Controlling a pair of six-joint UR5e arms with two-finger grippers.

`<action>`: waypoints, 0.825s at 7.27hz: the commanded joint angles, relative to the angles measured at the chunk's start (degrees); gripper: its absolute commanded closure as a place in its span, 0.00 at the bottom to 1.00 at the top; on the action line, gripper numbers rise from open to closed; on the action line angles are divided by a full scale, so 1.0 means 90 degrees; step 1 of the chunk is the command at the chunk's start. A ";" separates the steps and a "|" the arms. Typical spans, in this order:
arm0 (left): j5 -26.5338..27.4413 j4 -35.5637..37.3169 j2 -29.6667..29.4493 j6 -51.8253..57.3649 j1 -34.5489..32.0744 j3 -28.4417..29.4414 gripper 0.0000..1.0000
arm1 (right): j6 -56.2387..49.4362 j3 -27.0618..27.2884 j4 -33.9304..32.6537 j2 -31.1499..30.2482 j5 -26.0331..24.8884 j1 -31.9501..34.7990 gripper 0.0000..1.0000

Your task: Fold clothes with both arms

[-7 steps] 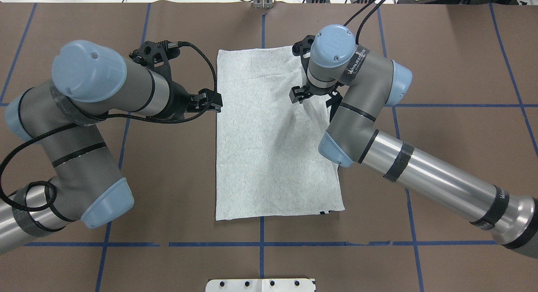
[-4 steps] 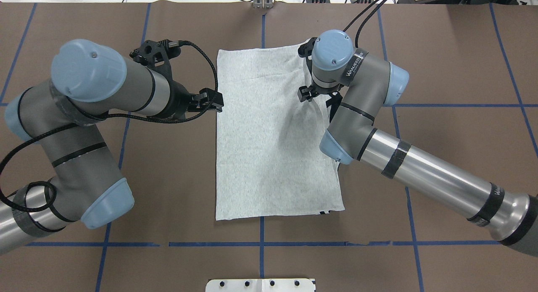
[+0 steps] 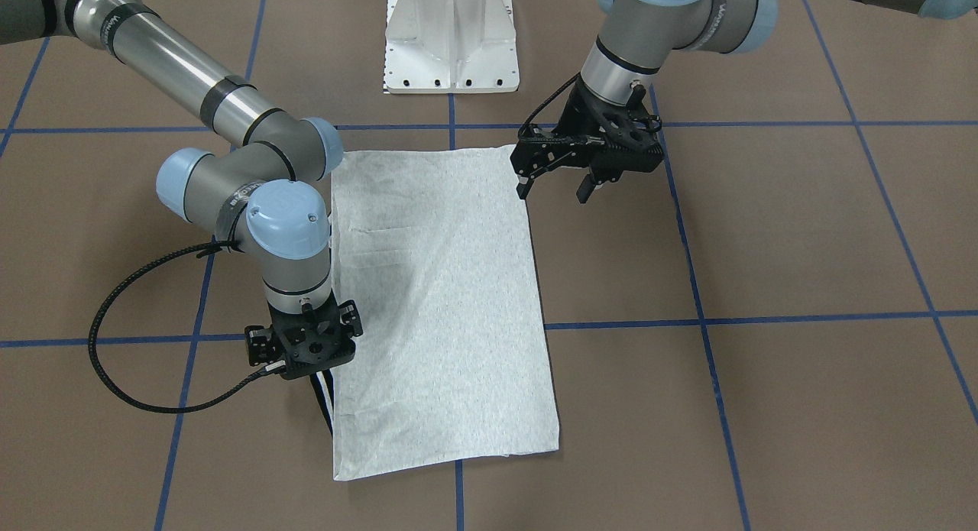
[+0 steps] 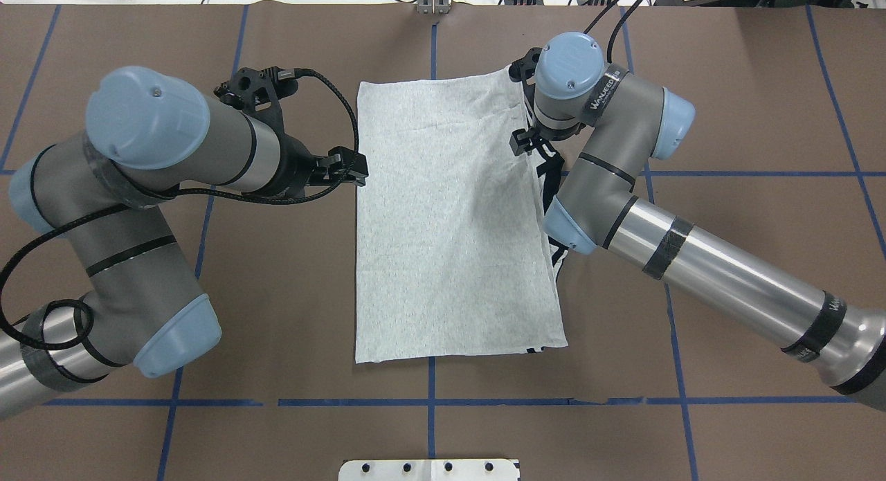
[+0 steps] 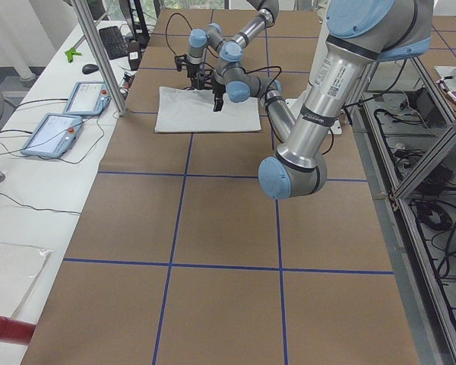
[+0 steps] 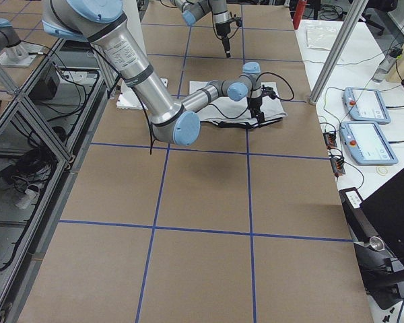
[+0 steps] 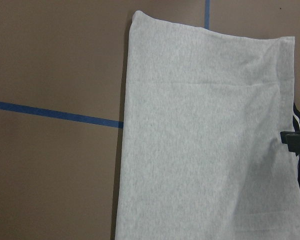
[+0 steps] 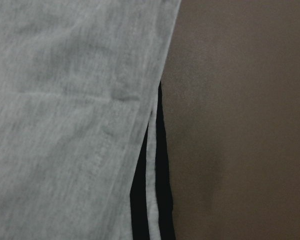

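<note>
Seen from across the robot, the grey T-shirt (image 3: 443, 286) lay flat on the brown paper-covered worktop (image 3: 764, 233) as a long folded rectangle. Its knit was faintly speckled, with soft creases toward the end nearest the white pedestal (image 3: 451, 38). The left gripper (image 3: 552, 189) hovered just off the T-shirt's corner at that end, its two black fingers (image 3: 523, 186) spread wide with nothing between them. The right gripper (image 3: 303, 353) pointed straight down over the T-shirt's opposite long edge. It was open and gripped no cloth. Black stripes (image 3: 324, 399) poked out from under that edge. Bare worktop, crossed by blue tape lines (image 3: 726, 319), lay open beyond both long edges.

From overhead, the T-shirt's edge beside the left gripper ran straight, while the edge under the right gripper was rumpled and shadowed.

Both end views showed the T-shirt small and far along the worktop, with both grippers at it.

The left wrist view showed a corner of the T-shirt and a straight folded edge against brown paper. The right wrist view showed the grey cloth edge overlapping two black bands with a pale strip between.
</note>
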 commanded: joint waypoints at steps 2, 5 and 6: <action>0.0000 -0.0060 0.0395 -0.0914 0.0457 -0.0306 0.00 | 0.0153 0.1077 0.0007 -0.0550 0.0767 0.0048 0.00; 0.0761 -0.0031 0.0641 -0.2478 0.1737 -0.0308 0.00 | 0.0942 0.2670 -0.0071 -0.1527 0.1743 0.0068 0.00; 0.0829 0.0018 0.0670 -0.2772 0.2059 -0.0269 0.01 | 0.1090 0.3033 -0.0081 -0.1792 0.1939 0.0078 0.00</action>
